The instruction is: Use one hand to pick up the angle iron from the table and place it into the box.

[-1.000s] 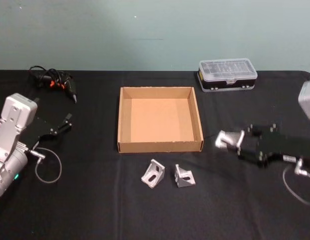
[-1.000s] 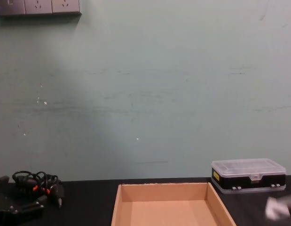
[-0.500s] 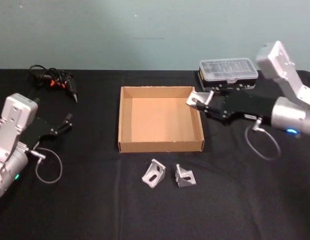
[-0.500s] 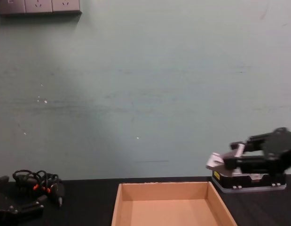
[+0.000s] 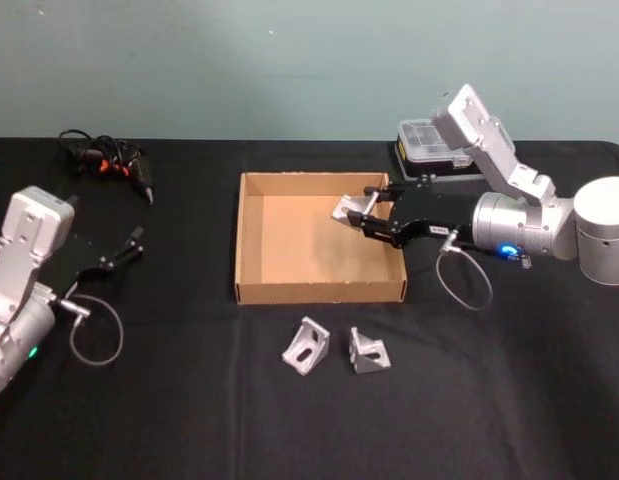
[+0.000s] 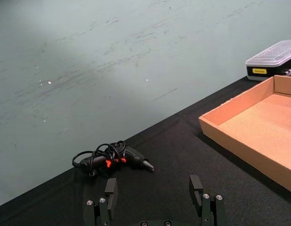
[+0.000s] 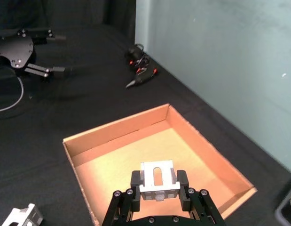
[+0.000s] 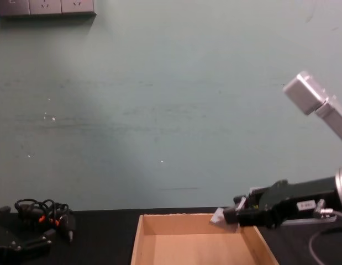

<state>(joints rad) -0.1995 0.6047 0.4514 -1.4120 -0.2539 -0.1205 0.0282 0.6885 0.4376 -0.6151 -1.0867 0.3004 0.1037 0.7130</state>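
My left pincer (image 5: 135,247) sits idle at the far left, low over the table (image 5: 189,400), its fingers spread wide with nothing between them; the left wrist view shows the two black fingers (image 6: 110,192) well apart. Beyond it, near the back edge of the table, lies a black tool with a coiled cord (image 5: 109,160).

In the middle stands the box (image 5: 319,293), its cardboard floor bare. In front of its near wall two spare brackets lie on the table close together: one (image 5: 306,346) to the left, the other (image 5: 368,352) to its right. Neither touches the box.

The angle iron (image 5: 349,210) is off the table. I hold it over the inside of the box, by the right wall and toward the far corner. From the chest it shows at about the height of the rim. My right pincer (image 5: 363,216) reaches in over that right wall and is closed narrowly on the piece, one finger pressed against each side, the slotted face up in the right wrist view (image 7: 157,181).

Behind my right arm, at the back of the table, stands a black case with a clear lid (image 5: 425,140), partly hidden by the arm.
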